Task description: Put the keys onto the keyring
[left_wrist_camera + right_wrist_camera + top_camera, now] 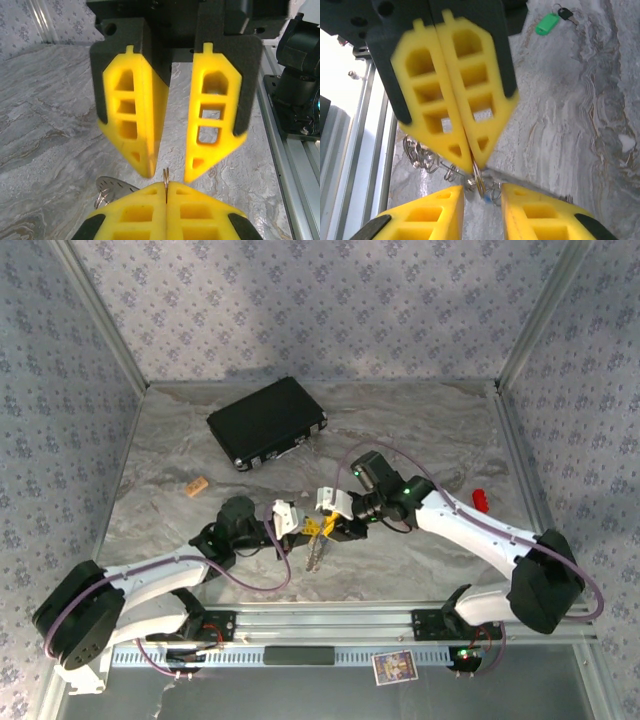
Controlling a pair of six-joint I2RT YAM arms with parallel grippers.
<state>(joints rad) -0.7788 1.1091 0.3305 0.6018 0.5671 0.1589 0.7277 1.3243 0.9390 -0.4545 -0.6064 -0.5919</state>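
Both arms stretch inward and meet tip to tip. The left gripper is clamped on the thin edge of the keyring. The right gripper faces it with its fingers parted, one on each side of the ring. The green key lies on the table, well beyond both sets of fingertips.

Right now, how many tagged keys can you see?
1 clearly: the small key with the green plastic tag lies loose on the marbled table. A blue speck below the thin metal ring may be a second, mostly hidden.
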